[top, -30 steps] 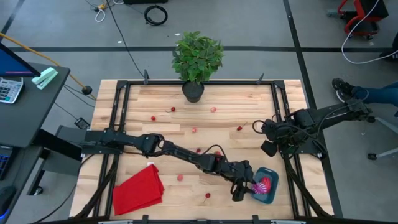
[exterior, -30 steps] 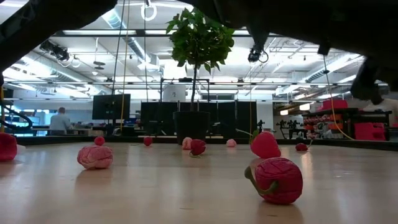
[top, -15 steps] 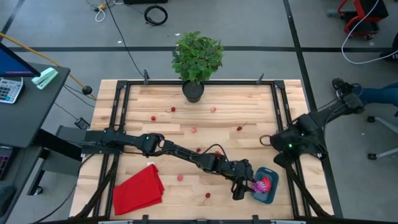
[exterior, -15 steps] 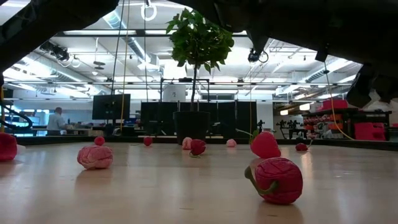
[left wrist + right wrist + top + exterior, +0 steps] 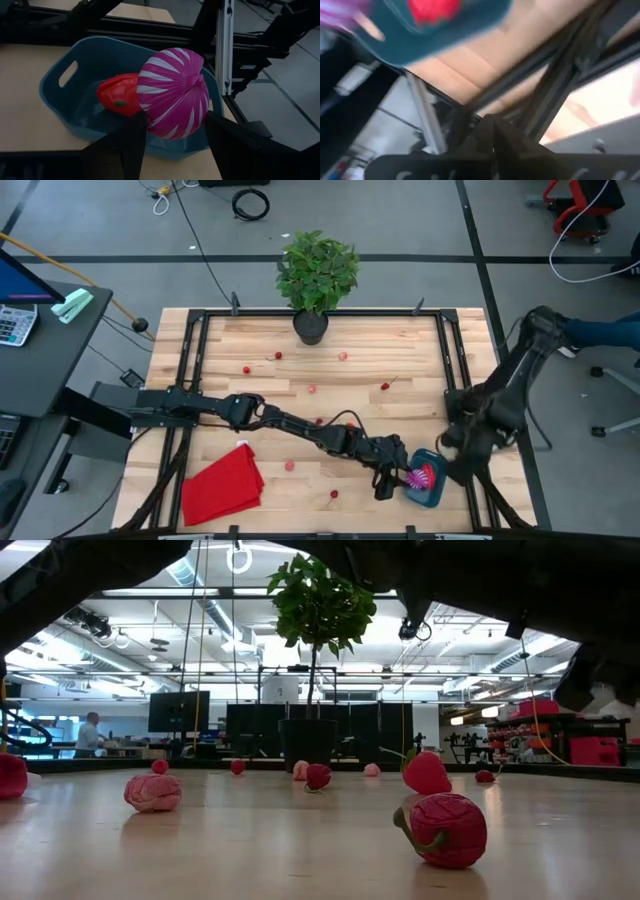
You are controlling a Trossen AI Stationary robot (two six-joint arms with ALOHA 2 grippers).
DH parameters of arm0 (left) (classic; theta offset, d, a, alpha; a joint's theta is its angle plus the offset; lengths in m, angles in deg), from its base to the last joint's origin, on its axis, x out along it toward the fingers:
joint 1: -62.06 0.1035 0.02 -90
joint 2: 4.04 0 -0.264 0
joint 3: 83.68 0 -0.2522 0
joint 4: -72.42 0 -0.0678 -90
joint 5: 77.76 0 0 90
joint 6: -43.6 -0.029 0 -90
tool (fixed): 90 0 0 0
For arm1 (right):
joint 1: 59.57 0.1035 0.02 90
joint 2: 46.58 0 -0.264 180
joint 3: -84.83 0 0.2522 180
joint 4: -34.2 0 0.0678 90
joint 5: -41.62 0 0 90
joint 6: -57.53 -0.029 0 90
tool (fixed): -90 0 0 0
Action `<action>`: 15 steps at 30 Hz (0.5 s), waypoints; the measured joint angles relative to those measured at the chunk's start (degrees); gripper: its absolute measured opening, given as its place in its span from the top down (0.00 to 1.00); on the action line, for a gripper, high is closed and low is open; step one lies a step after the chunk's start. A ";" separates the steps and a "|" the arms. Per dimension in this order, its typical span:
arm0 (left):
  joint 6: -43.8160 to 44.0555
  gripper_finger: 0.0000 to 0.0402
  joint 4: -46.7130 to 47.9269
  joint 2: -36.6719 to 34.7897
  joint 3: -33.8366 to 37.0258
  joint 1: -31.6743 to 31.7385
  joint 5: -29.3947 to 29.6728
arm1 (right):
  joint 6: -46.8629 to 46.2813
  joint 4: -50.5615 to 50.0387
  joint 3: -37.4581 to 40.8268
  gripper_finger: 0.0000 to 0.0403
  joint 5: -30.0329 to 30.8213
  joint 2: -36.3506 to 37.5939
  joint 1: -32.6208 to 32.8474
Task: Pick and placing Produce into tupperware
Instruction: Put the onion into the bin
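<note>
1. Currently stretched across the wooden worktop [image 5: 260, 390] from its left side toward the front right corner: left arm, ending in the left tool [image 5: 392, 483] just beside the teal tupperware [image 5: 432, 491].
2. Clamped between that tool's two dark fingers [image 5: 122, 145]: purple-and-white striped round piece [image 5: 172, 92], hanging over the tub's open top.
3. Lying inside the tupperware [image 5: 87, 65], touching the striped piece: one red fruit piece [image 5: 120, 94].
4. Parked near the front right corner of the worktop, close to the right frame rail: the teal tub itself.
5. Raised at the worktop's right edge, bent steeply: right arm, with the right tool [image 5: 452, 463] next to the tub, almost fully closed.
6. Scattered loose over the middle and far part of the boards: small red and pink produce [image 5: 311, 389], well apart from the tub.
7. Nearest in the low view: knobbly pink-red piece with a stem [image 5: 445, 828], a pointed red strawberry-like piece [image 5: 427, 773] behind it, a pale pink piece [image 5: 153, 792] farther off.
8. Spread flat near the front left corner: red cloth [image 5: 222, 483].
9. Standing at the far edge, centre: potted plant [image 5: 316, 275].
</note>
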 joint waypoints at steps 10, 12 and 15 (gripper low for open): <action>0.02 0.50 -0.02 -0.02 0.00 -0.04 -0.02 | -2.63 13.48 0.00 0.99 1.03 -17.60 4.04; 0.02 0.50 -0.02 -0.02 0.00 -0.02 0.00 | -2.28 16.13 0.00 0.99 2.55 -20.19 4.00; 0.41 0.50 -0.02 -0.07 0.00 -0.10 0.00 | -2.15 18.36 0.00 0.99 4.26 -23.33 3.49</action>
